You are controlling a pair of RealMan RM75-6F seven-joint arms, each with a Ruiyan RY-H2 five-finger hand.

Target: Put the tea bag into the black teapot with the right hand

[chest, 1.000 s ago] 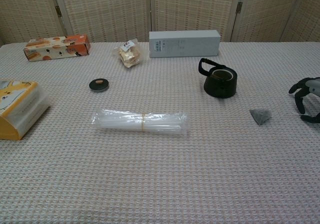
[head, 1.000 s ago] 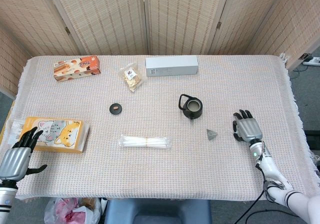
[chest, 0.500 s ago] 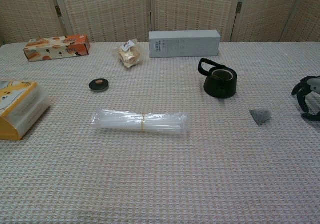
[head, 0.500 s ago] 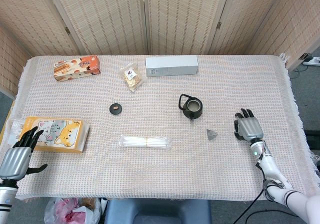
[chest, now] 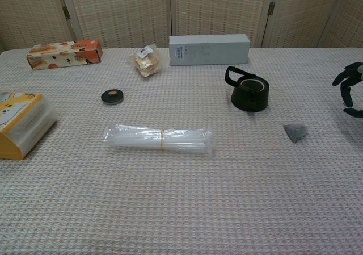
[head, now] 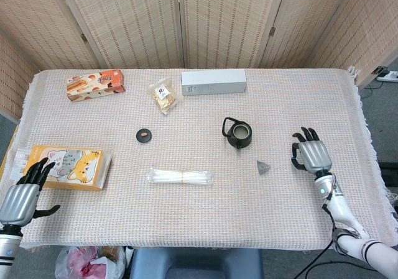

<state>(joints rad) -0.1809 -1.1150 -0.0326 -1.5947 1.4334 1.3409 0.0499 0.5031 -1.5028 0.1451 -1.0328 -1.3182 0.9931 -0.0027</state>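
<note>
A small grey tea bag (head: pixel 263 167) (chest: pixel 295 132) lies on the cloth, to the front right of the black teapot (head: pixel 237 133) (chest: pixel 249 92). The teapot stands uncovered, handle toward the back left. Its round black lid (head: pixel 144 135) (chest: pixel 112 96) rests apart, far to the left. My right hand (head: pixel 311 155) (chest: pixel 349 84) hovers to the right of the tea bag, fingers spread, holding nothing. My left hand (head: pixel 23 192) hovers at the table's front left corner, fingers apart and empty, seen only in the head view.
A clear bundle of straws (head: pixel 180 177) lies at the front centre. A cat-print box (head: pixel 67 166) sits near the left hand. An orange snack box (head: pixel 96 84), a snack packet (head: pixel 163 96) and a white carton (head: pixel 213 81) line the back.
My right hand has risen and drifted slightly right, away from the tea bag. The left hand and all objects stay put.
</note>
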